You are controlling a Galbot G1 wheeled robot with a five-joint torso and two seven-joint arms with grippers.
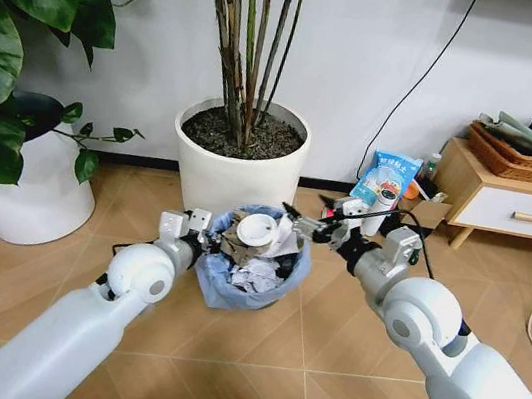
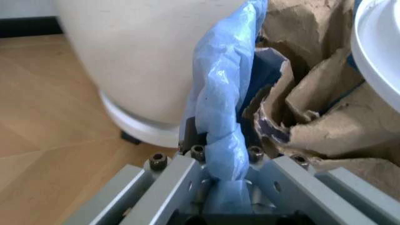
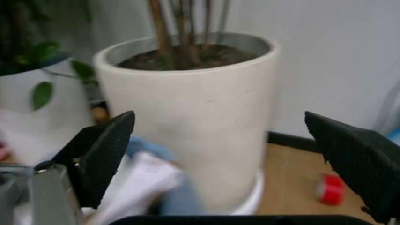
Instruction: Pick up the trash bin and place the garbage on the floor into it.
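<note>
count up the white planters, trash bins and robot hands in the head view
white planters: 2, the big one with cane stems and the one at the left under broad leaves
trash bin: 1, blue-lined, full of paper, with a white round lid on top
robot hands: 2, left hand shut on the bin's rim, right hand open beside the bin
total: 5

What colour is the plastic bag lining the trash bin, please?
Light blue; the bag lining the trash bin shows best in the left wrist view.
</note>
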